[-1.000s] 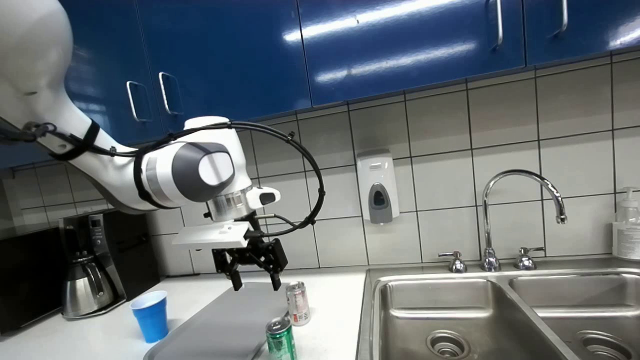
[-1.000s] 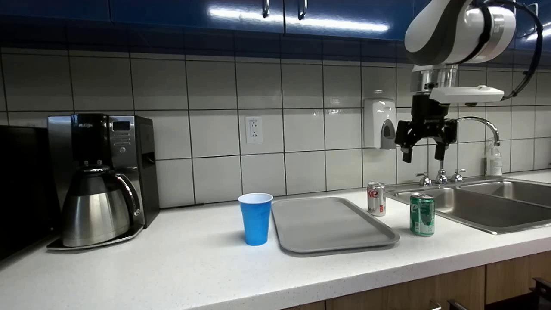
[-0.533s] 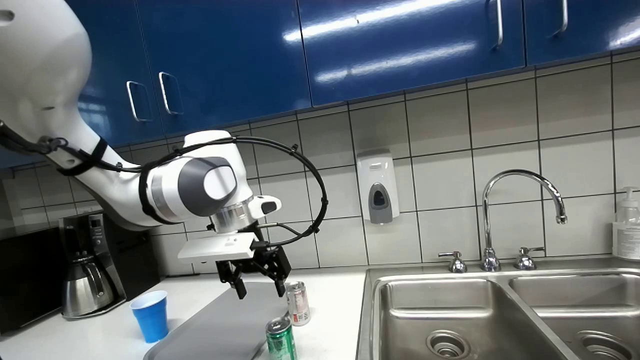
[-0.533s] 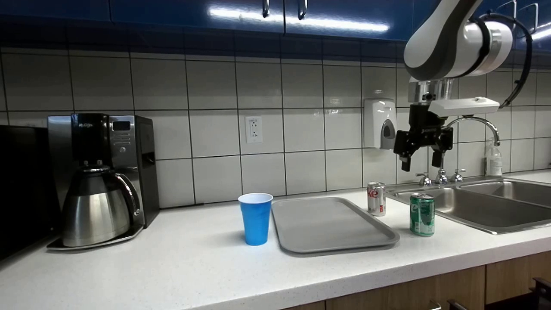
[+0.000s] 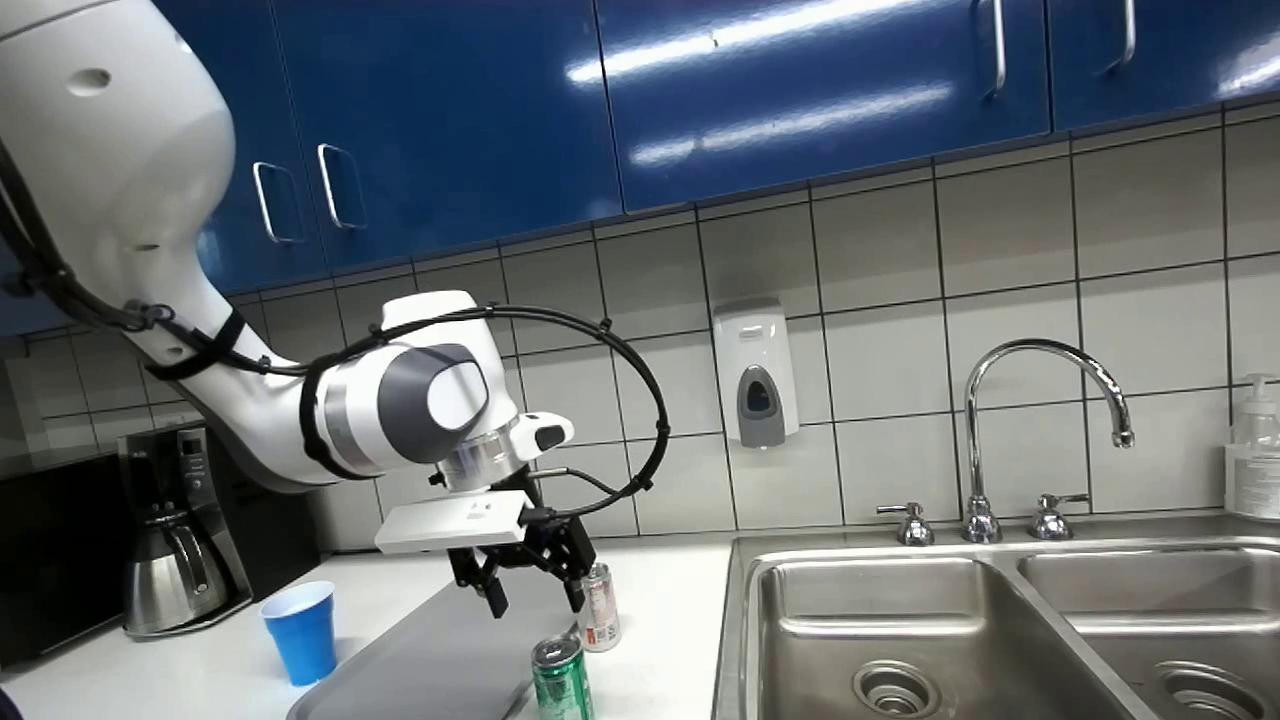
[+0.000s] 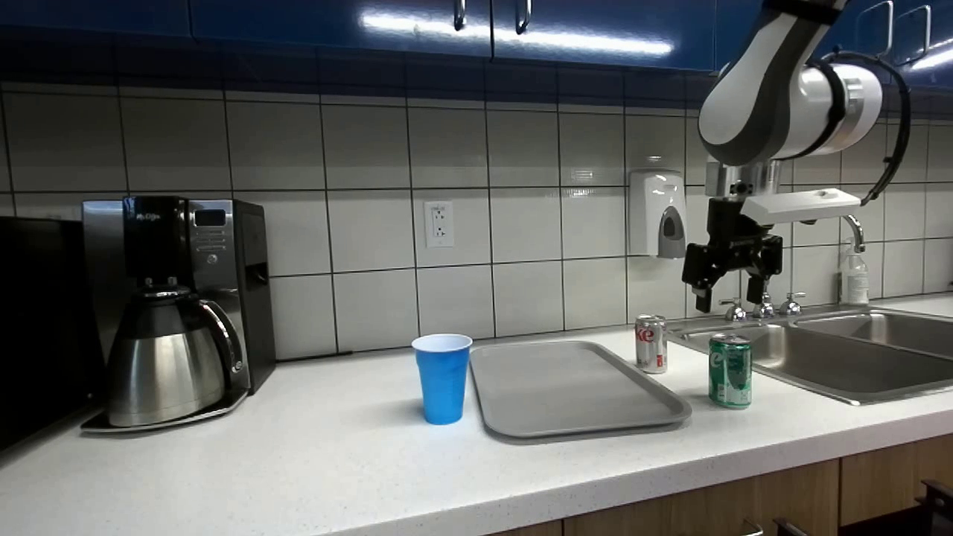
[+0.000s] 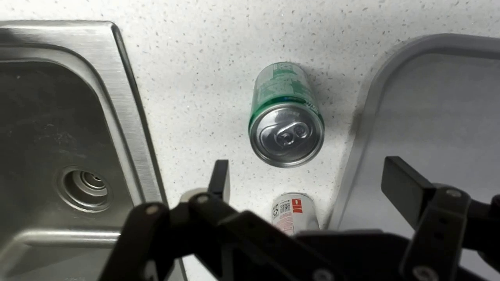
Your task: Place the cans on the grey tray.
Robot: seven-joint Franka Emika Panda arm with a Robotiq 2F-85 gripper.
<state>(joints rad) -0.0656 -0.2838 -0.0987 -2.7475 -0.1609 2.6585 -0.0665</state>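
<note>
Your speckled white counter (image 6: 335,465) carries, left to right, a coffee maker (image 6: 216,275), a blue cup (image 6: 443,383), the grey tray (image 6: 577,387), and, upright beside its right edge, the silver can (image 6: 651,348), far, and the green can (image 6: 730,374), near; you have the sink (image 6: 841,365) set in at right.

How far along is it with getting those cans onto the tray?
Done: nothing yet; the green can and silver can both stand on the counter, beside the tray. Under way: no grip yet; the open hand hangs above the counter. Left: both need moving onto the tray.
</note>
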